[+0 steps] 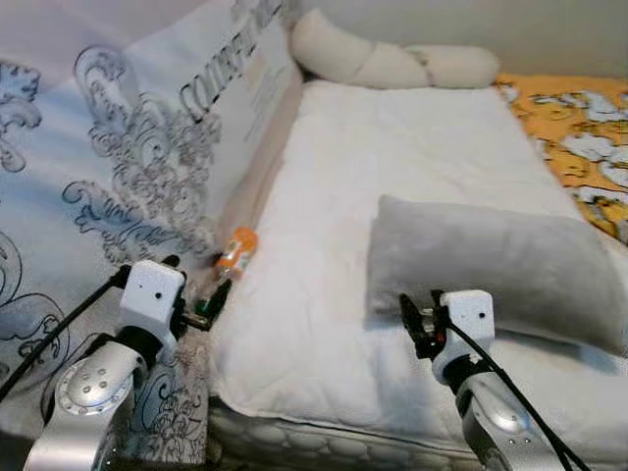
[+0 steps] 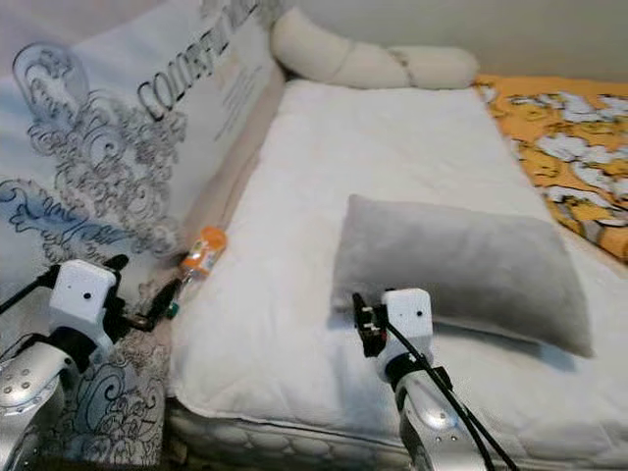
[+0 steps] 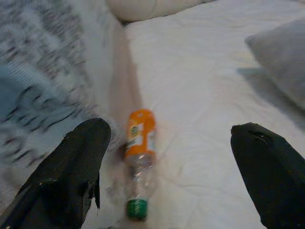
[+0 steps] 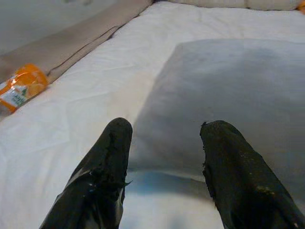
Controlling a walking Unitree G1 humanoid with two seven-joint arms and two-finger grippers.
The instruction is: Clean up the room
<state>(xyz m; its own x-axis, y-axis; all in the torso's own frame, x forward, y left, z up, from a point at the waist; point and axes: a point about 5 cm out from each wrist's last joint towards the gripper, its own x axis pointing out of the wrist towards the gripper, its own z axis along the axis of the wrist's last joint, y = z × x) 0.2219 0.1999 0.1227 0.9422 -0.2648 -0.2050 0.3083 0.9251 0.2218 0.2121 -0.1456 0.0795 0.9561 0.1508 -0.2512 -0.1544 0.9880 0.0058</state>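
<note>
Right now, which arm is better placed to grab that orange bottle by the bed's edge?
Left. The left gripper is open and lined up on the bottle, close ahead. The right gripper faces the grey pillow.

Both silver arms reach forward over the near edge of the bed. The left gripper (image 3: pixel 176 157) has its fingers spread wide at the near left corner. The right gripper (image 4: pixel 164 157) points ahead, fingers parted.
</note>
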